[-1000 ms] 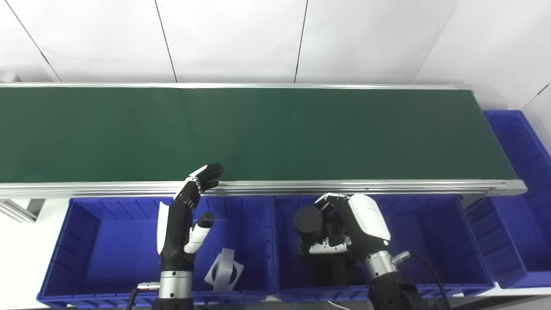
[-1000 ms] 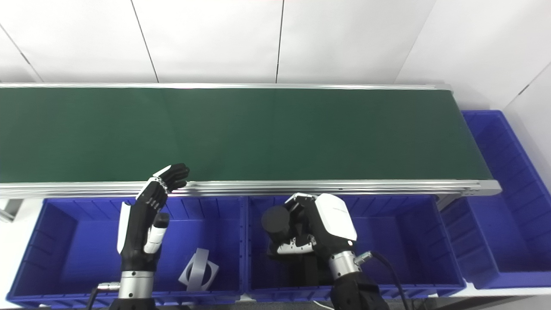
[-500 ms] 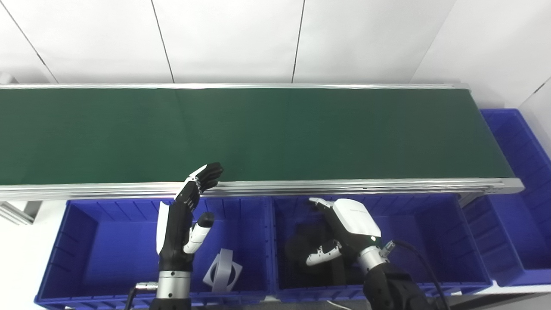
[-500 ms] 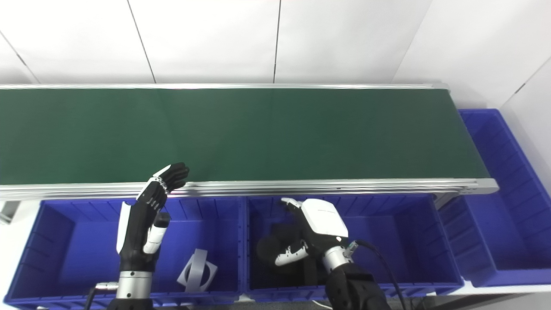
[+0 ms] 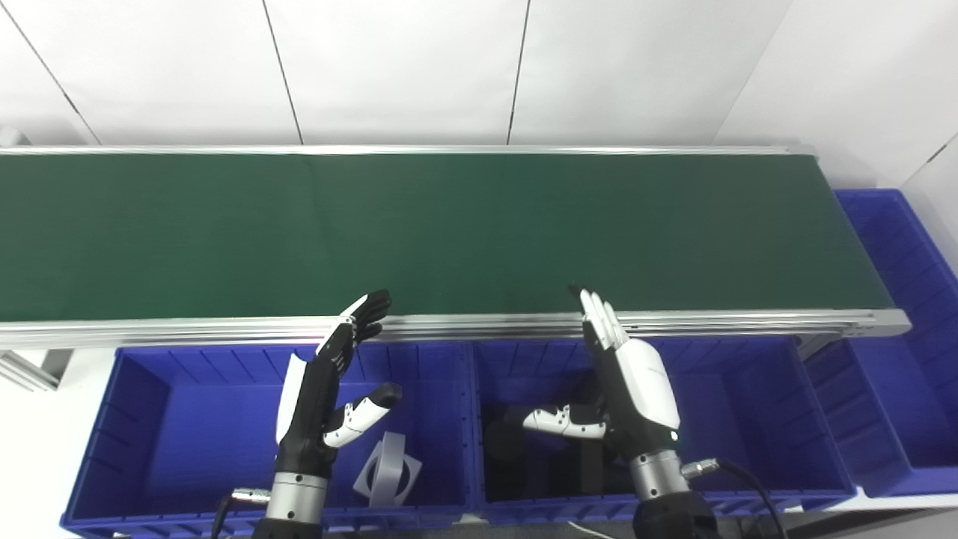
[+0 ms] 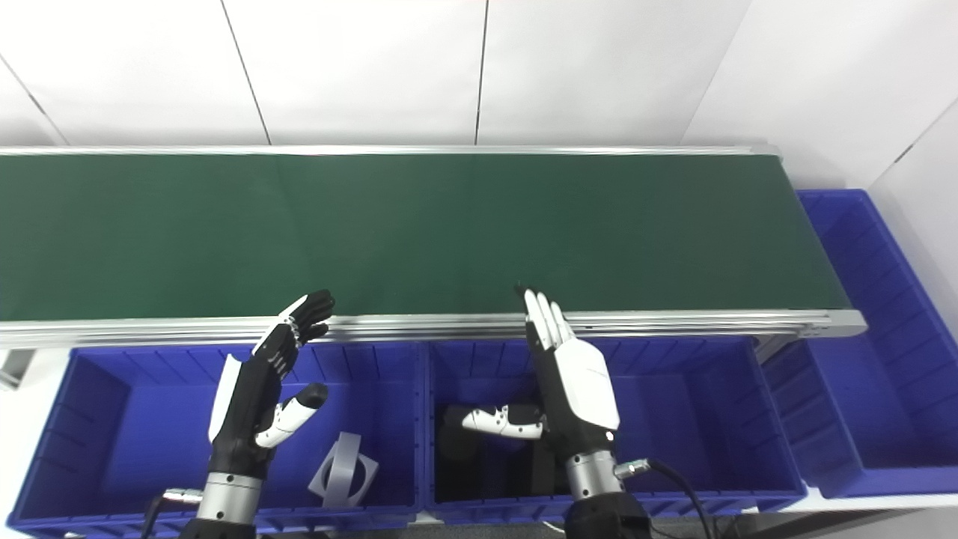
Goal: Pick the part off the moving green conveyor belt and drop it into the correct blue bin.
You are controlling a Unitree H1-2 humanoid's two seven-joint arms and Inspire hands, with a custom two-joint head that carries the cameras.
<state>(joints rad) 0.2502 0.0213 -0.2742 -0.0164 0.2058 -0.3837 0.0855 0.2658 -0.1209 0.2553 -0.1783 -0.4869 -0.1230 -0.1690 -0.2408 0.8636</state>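
Note:
The green conveyor belt (image 5: pixel 449 224) runs across the view with no part on it. My right hand (image 5: pixel 625 385) is open above the middle blue bin (image 5: pixel 748 389), fingers straight up toward the belt's rail, thumb out to the left. Black parts (image 5: pixel 524 457) lie on that bin's floor below the hand. My left hand (image 5: pixel 325 389) is open above the left blue bin (image 5: pixel 187 412), holding nothing. A grey-white ring-shaped part (image 5: pixel 388 471) lies in the left bin beside the left wrist.
A third blue bin (image 5: pixel 898 299) stands past the belt's right end. The belt's aluminium rail (image 5: pixel 486 326) runs beneath both hands' fingers. A white wall stands behind the belt.
My right hand let go of the black cylinder, which dropped into the middle bin; the hand then opened and rose with fingers straight. The left hand spread its thumb outward.

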